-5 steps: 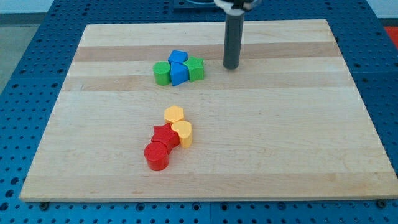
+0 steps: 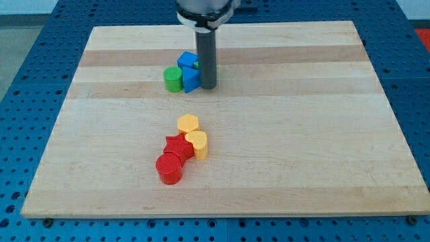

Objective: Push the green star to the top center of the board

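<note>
The dark rod stands upright in the board's upper middle, and my tip (image 2: 208, 87) rests on the wood right against the right side of a small cluster. The rod covers the green star almost wholly; only a thin green sliver (image 2: 199, 62) shows at the rod's left edge. Touching it on the left are two blue blocks, one behind (image 2: 188, 59) and one in front (image 2: 191, 79). A green cylinder (image 2: 173, 78) sits at the cluster's left end.
A second cluster lies lower on the wooden board (image 2: 302, 134): a yellow hexagon (image 2: 188, 123), a yellow heart (image 2: 197, 143), a red star (image 2: 177, 145) and a red cylinder (image 2: 169, 168), all touching.
The rod has moved left, from a gap to the right of the green star onto the star's place, and now hides it. The cluster has shifted slightly left.
</note>
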Robot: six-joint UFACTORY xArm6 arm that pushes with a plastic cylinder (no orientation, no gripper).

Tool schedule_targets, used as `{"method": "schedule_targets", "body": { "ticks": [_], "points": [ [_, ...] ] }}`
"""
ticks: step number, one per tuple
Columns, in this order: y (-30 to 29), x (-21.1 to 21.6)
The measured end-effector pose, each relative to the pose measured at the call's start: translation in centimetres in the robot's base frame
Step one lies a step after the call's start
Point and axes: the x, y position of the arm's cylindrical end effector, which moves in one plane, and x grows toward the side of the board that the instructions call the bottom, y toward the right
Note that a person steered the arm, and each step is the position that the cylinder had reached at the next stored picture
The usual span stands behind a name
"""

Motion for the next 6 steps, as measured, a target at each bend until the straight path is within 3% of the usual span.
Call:
{"method": "schedule_targets", "body": {
  "ticks": [6],
  "points": [
    [3.1,-10.1]
  ]
}}
